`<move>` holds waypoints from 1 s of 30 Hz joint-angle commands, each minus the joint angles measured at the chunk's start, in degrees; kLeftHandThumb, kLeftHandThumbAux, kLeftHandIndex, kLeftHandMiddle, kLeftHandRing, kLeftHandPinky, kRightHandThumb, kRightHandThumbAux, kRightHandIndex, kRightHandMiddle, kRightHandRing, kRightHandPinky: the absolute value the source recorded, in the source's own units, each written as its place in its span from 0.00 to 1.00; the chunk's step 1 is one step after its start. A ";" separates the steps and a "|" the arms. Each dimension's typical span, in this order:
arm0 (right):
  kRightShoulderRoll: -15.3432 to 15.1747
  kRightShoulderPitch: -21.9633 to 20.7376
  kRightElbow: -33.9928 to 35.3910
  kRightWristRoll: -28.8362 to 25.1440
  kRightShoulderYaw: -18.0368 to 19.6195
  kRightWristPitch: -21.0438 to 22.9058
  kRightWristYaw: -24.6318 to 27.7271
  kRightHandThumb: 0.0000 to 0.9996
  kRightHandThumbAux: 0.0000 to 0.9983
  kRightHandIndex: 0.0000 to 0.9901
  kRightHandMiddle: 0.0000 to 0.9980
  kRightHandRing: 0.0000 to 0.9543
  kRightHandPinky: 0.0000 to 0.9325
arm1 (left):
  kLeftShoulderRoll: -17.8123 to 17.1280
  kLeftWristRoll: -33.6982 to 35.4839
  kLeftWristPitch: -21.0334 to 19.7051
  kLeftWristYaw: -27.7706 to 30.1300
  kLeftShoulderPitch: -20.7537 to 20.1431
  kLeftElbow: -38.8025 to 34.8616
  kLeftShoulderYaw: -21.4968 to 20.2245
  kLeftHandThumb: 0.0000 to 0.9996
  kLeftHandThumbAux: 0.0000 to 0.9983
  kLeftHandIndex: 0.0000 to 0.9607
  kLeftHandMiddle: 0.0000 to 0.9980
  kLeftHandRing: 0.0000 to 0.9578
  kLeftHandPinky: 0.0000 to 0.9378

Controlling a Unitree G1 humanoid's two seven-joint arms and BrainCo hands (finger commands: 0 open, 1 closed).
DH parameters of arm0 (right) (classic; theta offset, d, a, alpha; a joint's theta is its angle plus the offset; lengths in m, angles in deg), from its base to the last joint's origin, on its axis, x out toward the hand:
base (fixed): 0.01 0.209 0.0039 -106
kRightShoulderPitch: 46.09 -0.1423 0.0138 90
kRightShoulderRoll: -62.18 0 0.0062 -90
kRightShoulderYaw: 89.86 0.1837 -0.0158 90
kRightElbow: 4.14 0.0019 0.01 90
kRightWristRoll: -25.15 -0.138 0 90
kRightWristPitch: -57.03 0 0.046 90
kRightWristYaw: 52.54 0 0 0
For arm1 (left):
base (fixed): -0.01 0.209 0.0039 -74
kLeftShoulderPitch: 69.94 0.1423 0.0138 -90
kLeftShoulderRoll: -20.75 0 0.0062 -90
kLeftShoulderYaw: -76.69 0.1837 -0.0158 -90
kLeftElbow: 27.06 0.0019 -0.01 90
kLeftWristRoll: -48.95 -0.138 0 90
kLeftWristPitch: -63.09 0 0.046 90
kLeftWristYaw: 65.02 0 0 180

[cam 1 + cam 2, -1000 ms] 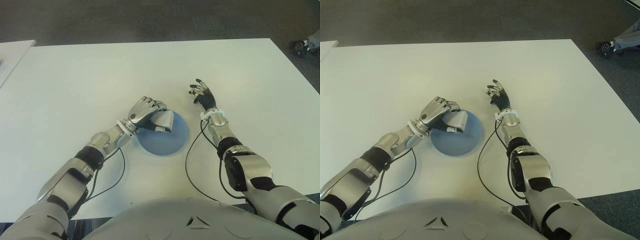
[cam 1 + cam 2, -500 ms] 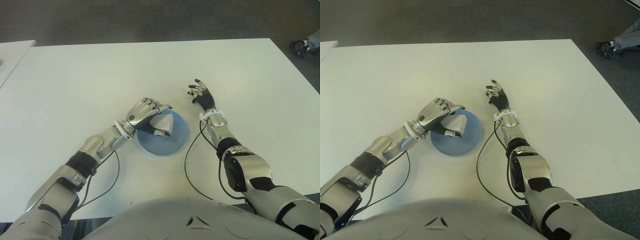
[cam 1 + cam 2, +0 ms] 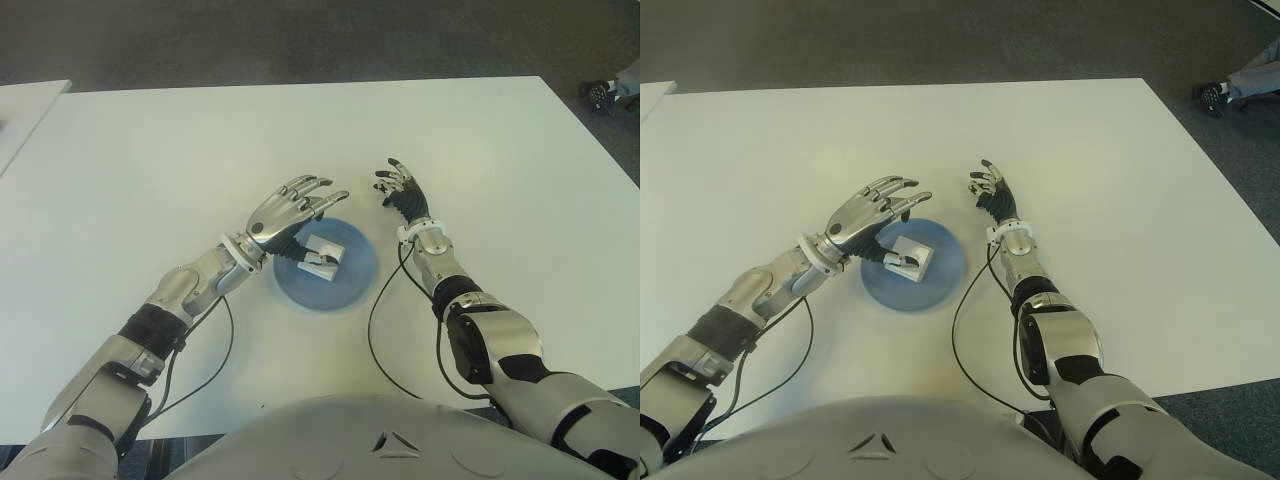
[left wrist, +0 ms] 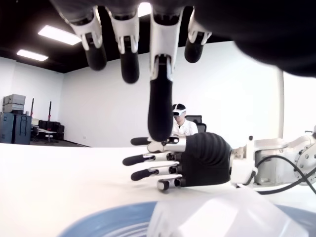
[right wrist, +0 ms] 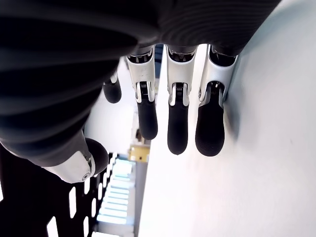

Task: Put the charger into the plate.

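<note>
The white charger (image 3: 322, 256) lies inside the blue plate (image 3: 350, 283) near the middle of the white table (image 3: 150, 170). My left hand (image 3: 292, 208) hovers just above the plate's left rim with its fingers spread, holding nothing. In the left wrist view the charger (image 4: 232, 217) shows below the fingertips (image 4: 160, 113), apart from them. My right hand (image 3: 400, 188) shows to the right of the plate, fingers relaxed and empty.
A second white table edge (image 3: 20, 110) shows at the far left. A person's foot (image 3: 610, 92) is on the dark floor past the table's far right corner. A person (image 4: 181, 123) sits in the background of the left wrist view.
My left hand opened and let go of the charger, which now lies in the plate. The hand lifted slightly and its fingers spread. The right hand barely moved.
</note>
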 commanded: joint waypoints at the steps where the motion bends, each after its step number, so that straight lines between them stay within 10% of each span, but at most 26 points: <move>1: 1.08 5.66 -4.35 1.14 -0.90 3.85 0.44 0.10 0.60 0.00 0.25 0.33 0.32 | -0.51 0.07 -0.11 0.15 1.78 -1.10 -1.30 0.24 0.25 0.00 0.00 0.00 0.00; 10: 1.16 5.72 -4.37 0.46 -0.24 3.82 0.68 0.09 0.54 0.00 0.23 0.34 0.34 | 0.27 0.54 0.96 -5.34 2.19 -1.01 -4.90 0.25 0.34 0.11 0.03 0.00 0.00; 24: 1.19 5.62 -4.41 0.37 0.03 4.56 0.79 0.06 0.50 0.00 0.24 0.33 0.31 | 3.59 13.03 13.19 -8.48 -3.42 14.69 -9.68 0.32 0.43 0.20 0.14 0.07 0.00; 30: 1.14 5.56 -4.45 0.50 -0.06 4.78 0.75 0.05 0.50 0.00 0.24 0.32 0.31 | 9.72 30.88 19.68 1.91 -8.55 31.20 -13.24 0.32 0.48 0.22 0.19 0.12 0.02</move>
